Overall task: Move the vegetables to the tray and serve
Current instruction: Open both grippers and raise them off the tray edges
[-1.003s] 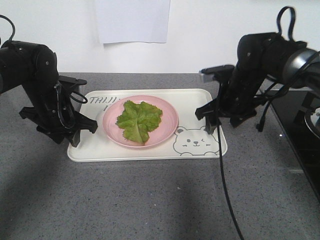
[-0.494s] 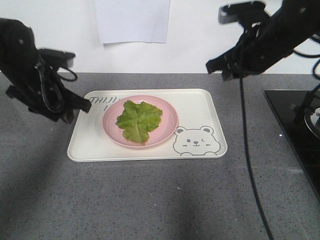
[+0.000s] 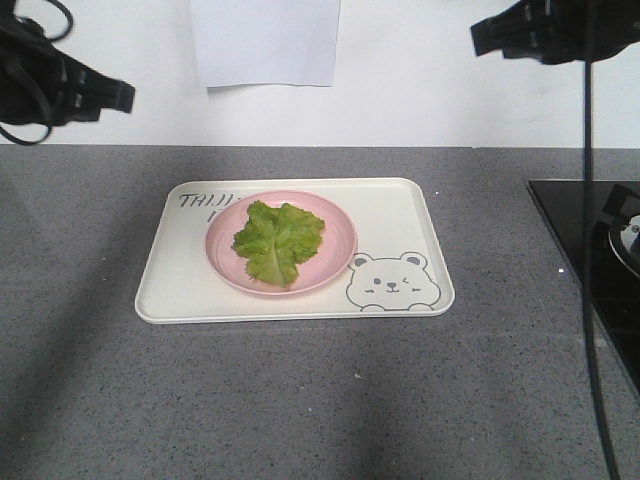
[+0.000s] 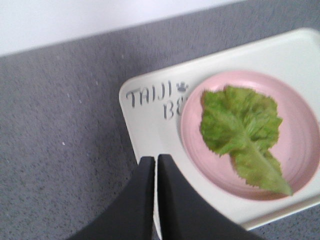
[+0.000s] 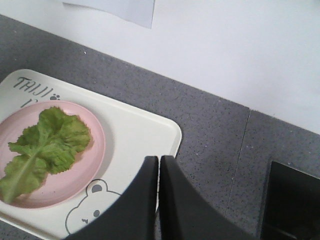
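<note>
Nearest to us, the grey speckled counter [image 3: 300, 400] lies bare up to the front rim of the tray [image 3: 400, 225]. We see the cream tray lying flat in the middle of the counter, with a grey bear drawing [image 3: 392, 281] at its front right corner and dark lettering [image 3: 205, 203] at its back left corner. A round pink plate [image 3: 335, 240] sits on the tray, left of the bear and partly covering the lettering. The vegetables [image 3: 277, 240], one crinkled green lettuce leaf with a pale rib, lie on the plate, inside its rim, so they rest on the plate and not on the tray's own surface.

At the right edge of the counter we see a black cooktop [image 3: 580, 250], well apart from the tray. A thin black cable [image 3: 588, 250] hangs down in front of it.

Farther back, a white wall rises behind the counter, with a white sheet of paper [image 3: 265, 42] fixed to it above the tray.

Both arms are held high and away from the tray. The left tool [image 4: 155, 165] hangs above the tray's left rim in its wrist view, its two dark fingers [image 4: 142, 200] pressed nearly together with only a thin slit between them, holding nothing. The right tool [image 5: 159, 165] hangs above the tray's right side, its fingers [image 5: 175, 205] likewise drawn together to a narrow slit and holding nothing.
</note>
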You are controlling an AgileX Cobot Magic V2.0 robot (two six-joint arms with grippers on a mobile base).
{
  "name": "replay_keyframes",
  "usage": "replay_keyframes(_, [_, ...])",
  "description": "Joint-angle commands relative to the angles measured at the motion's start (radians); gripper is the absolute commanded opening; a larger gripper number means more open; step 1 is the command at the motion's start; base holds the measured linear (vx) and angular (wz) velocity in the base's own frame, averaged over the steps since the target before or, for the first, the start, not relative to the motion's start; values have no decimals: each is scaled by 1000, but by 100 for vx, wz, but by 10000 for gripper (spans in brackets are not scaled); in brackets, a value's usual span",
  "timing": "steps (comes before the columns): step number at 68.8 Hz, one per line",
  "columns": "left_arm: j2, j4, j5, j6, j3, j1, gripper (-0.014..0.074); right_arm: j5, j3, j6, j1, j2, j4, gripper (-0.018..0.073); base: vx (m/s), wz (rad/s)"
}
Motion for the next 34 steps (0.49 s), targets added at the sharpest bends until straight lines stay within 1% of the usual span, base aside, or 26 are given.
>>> replay_keyframes(1, [-74, 0, -79, -5, -31, -3, -8, -70, -24, -20, -1, -72, 21, -8, 0, 0])
replay_keyframes(9, [-126, 0, -92, -5, -29, -3, -8, -68, -24, -35, -1, -117, 23, -8, 0, 0])
replay_keyframes(16, [-180, 0, -144, -5, 10, -3, -8, -67, -24, -54, -1, -156, 22, -8, 0, 0])
replay_keyframes(34, [-340, 0, -283, -8, 252, -3, -8, -53, -24, -76, -1, -232, 21, -8, 0, 0])
